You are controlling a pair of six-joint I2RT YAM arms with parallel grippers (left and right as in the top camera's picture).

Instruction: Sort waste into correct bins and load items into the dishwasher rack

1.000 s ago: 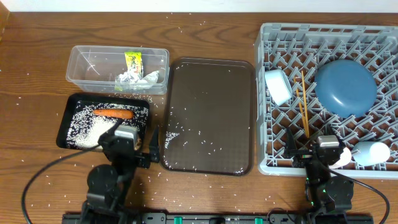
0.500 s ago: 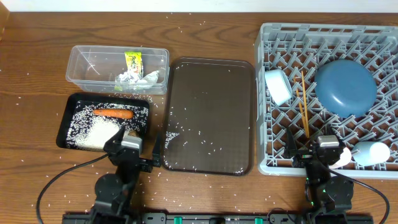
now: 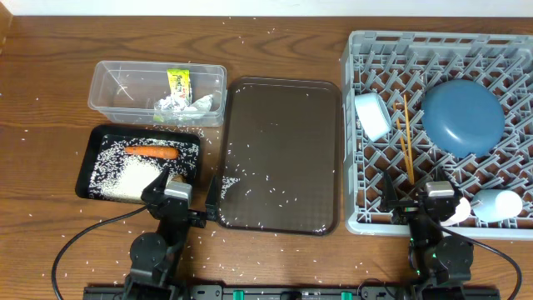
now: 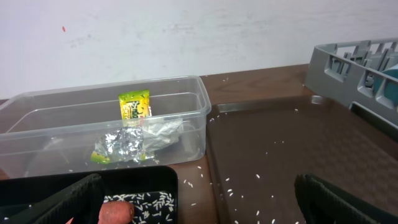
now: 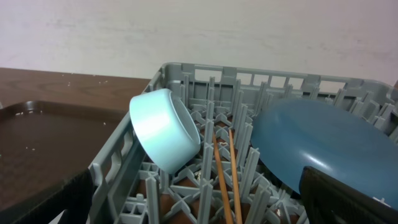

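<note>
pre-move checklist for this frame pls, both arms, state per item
1. Left hand open and empty: ok.
2. Right hand open and empty: ok.
3. Carrot in black tray: ok.
4. Foil and yellow wrapper in clear tub: ok.
5. Blue dish, light blue cup, chopsticks and white bowl in rack: ok. Pink cup: cannot tell, not clearly seen.
6. Rice grains cleared: not ok, many lie loose on the brown serving tray and the table.
</note>
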